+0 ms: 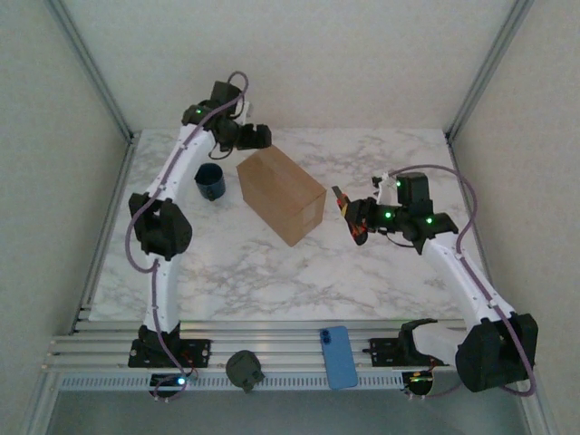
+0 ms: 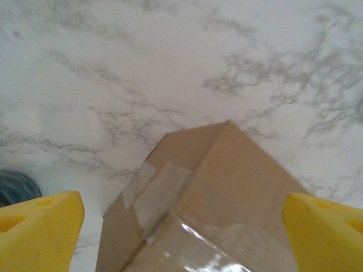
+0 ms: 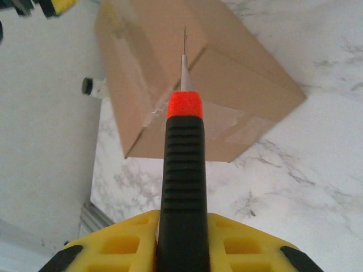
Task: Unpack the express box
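The express box (image 1: 281, 192) is a plain brown carton, taped shut, lying at an angle in the middle of the marble table. My left gripper (image 1: 257, 136) hangs over the box's far left end, open. In the left wrist view its yellow fingers (image 2: 39, 226) stand wide to either side of the taped corner of the box (image 2: 227, 192). My right gripper (image 1: 355, 219) sits just right of the box, shut on a black utility knife (image 3: 182, 170) with an orange collar. The thin blade (image 3: 184, 59) points at the box's (image 3: 193, 79) top edge.
A dark blue mug (image 1: 210, 181) stands left of the box, close to the left arm. It shows at the left edge of the left wrist view as the mug (image 2: 14, 187). A blue phone (image 1: 339, 356) and a round dark object (image 1: 245, 369) lie on the near rail.
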{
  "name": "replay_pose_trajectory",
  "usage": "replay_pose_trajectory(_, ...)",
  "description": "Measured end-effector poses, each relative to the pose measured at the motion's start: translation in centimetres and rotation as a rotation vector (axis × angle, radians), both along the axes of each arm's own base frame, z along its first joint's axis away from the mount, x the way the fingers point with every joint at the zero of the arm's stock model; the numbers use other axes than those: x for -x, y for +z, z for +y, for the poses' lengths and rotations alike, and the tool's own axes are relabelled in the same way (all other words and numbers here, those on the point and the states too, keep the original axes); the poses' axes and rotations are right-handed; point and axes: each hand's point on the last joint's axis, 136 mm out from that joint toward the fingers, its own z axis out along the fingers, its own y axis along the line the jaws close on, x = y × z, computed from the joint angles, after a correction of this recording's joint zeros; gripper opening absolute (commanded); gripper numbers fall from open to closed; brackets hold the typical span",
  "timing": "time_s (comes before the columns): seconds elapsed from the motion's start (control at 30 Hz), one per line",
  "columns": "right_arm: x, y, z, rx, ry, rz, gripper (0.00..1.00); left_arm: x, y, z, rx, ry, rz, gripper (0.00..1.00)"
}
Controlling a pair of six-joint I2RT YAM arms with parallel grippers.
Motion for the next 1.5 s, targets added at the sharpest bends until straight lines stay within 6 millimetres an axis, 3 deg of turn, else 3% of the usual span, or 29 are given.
replay_pose_trajectory(0.1,0.1,-1.3,-1.2,0.033,-0.104,0.015,0.0,0.0,-3.4,-0.6,0.016,-0.024,0.074,0.89)
replay_pose_trajectory(0.3,-1.4,-4.0,-2.6,0.119,-0.291,0.044,0.0,-0.2,-3.6,-1.6,0.07,-0.065,0.069,0.89)
replay_pose_trajectory(0.5,-3.7,-8.7,-0.6,0.24,-0.324,0.112,0.0,0.1,-3.7,-1.8,0.087,-0.079,0.055,0.87)
replay_pose_trajectory(0.6,-5.3,-9.7,0.7,0.277,-0.319,0.12,0.0,0.8,-3.8,-1.7,0.087,-0.086,0.055,0.87)
replay_pose_trajectory(0.73,-7.7,-8.9,2.4,0.273,-0.316,0.087,0.0,2.2,-3.7,-1.3,0.086,-0.087,0.06,0.87)
replay_pose_trajectory(0.93,-9.6,-9.0,3.2,0.284,-0.317,0.085,0.0,3.8,-3.8,0.3,0.062,-0.057,0.058,0.87)
replay_pose_trajectory(1.2,-9.6,-8.7,2.9,0.316,-0.289,0.069,0.0,3.9,-3.8,0.6,0.061,-0.05,0.038,0.86)
replay_pose_trajectory(1.37,-8.7,-4.2,0.9,0.25,-0.279,-0.013,0.0,4.0,-3.8,0.5,0.056,-0.056,0.04,0.86)
replay_pose_trajectory(1.5,-6.4,0.5,-0.6,0.177,-0.224,-0.105,0.0,4.2,-3.5,0.7,0.042,-0.061,0.043,0.86)
